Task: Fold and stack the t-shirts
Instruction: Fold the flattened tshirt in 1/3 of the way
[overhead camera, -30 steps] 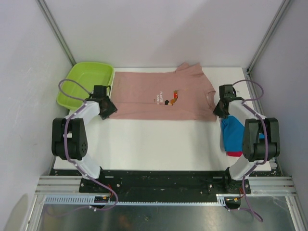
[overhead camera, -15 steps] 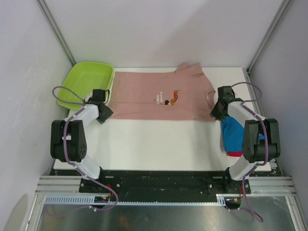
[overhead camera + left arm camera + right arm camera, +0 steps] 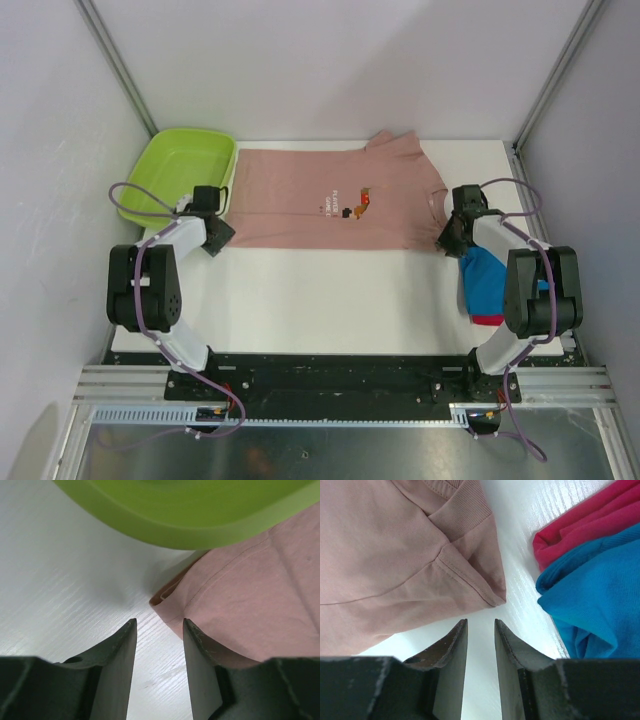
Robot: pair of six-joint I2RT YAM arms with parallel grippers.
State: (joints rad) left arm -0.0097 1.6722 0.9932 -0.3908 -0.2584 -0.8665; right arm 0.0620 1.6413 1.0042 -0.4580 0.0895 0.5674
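The pink t-shirt (image 3: 335,205) is laid flat just right of the lime-green tub (image 3: 180,172), long axis running away from it, each near corner faced by a parted, empty gripper (left gripper (image 3: 159,625) at the tub end, right gripper (image 3: 481,624) farthest off).

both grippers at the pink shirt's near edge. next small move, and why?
Probably ease both forward and pinch. The left gripper and right gripper are open and empty, and each has a near corner of the pink t-shirt lying flat on the table just beyond its fingertips, not yet grasped.
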